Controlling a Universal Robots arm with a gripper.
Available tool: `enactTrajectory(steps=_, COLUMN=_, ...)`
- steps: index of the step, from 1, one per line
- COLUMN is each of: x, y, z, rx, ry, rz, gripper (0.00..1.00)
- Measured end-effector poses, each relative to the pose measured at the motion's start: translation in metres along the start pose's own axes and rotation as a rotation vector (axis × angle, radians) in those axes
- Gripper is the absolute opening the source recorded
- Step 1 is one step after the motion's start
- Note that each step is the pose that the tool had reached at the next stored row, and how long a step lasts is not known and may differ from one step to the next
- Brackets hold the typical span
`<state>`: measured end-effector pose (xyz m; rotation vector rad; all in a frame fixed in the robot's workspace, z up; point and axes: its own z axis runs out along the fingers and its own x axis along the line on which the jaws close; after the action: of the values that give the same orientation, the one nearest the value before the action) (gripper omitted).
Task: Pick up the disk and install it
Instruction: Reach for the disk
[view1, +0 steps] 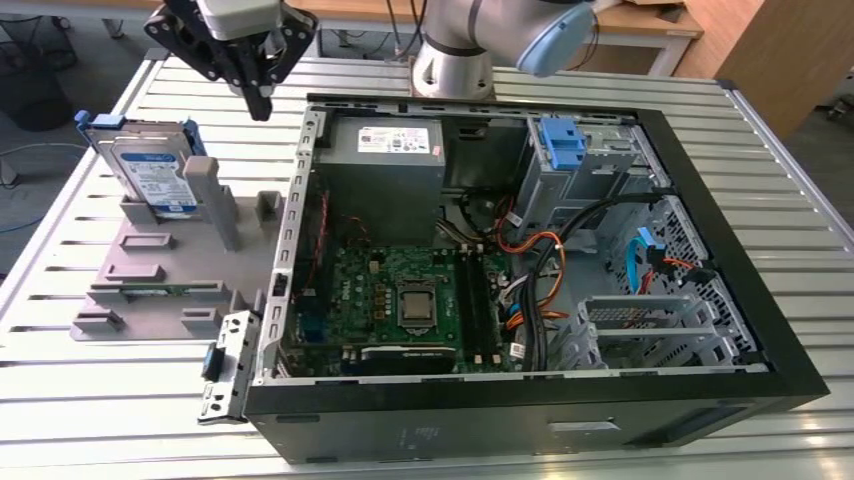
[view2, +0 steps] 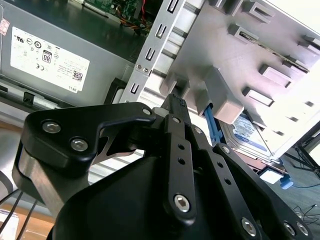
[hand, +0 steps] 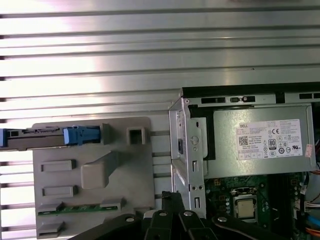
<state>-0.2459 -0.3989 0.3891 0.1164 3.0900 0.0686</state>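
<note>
Upright on edge in the grey rack (view1: 160, 265), at the exterior view's left of the open case (view1: 507, 410), stands the disk (view1: 150, 172). Apart from it, near the case's corner, the gripper (view1: 256, 102) hangs, jaws pressed together, holding nothing.

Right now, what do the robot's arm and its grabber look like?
The arm is made of round silver-grey tubes, with a pale blue cap on one joint. The gripper is black, built from flat linked bars and dotted with shiny silver screws. A whitish block sits between the gripper and the arm.
</note>
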Motion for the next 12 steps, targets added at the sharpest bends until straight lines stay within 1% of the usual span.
enactTrajectory(steps=7, x=0.0039, y=-0.0003, z=0.0, rx=0.0001, ry=0.0001, rz=0.0, gripper=0.11)
enactTrajectory(steps=12, x=0.0041, y=-0.0003, z=0.0, rx=0.0001, ry=0.0001, rz=0.0, gripper=0.11)
